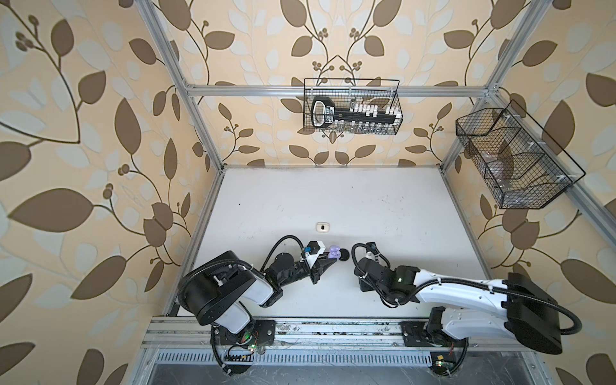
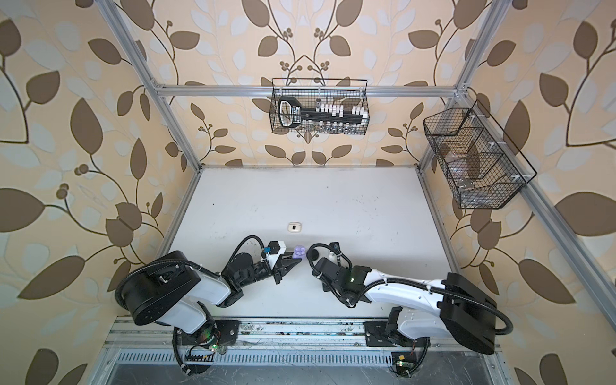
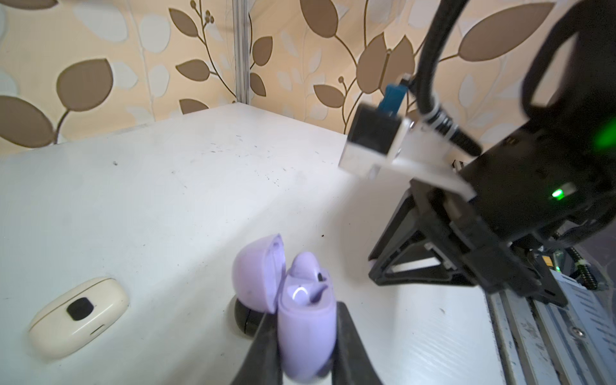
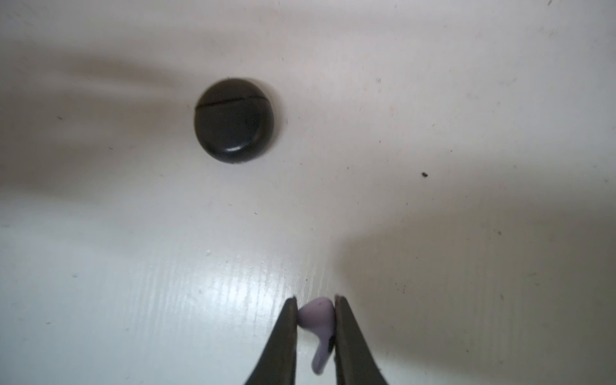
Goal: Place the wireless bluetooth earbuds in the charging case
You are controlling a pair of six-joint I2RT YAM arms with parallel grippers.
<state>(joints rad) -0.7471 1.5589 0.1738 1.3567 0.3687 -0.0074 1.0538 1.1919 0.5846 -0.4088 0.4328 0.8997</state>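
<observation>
Lavender open-lidded plastic charging case (image 3: 306, 336) is clamped by the left gripper (image 3: 303, 311); a lavender stemmed earbud (image 4: 318, 320) is pinched by the right gripper (image 4: 316, 300).

**Baskets, frame and wallpaper around a white table**

A black wire basket (image 1: 366, 95) hangs from the aluminium frame (image 1: 253, 90) at upper centre, holding a black key-shaped tool (image 1: 353, 115) and a row of white blocks (image 1: 363, 109). A second, divided wire basket (image 1: 533, 196) sits at the right edge; its contents look like clear plastic, though they are hard to tell. Brown-leaf wallpaper (image 1: 83, 133) surrounds the scuffed white tabletop (image 1: 333, 200).
</observation>
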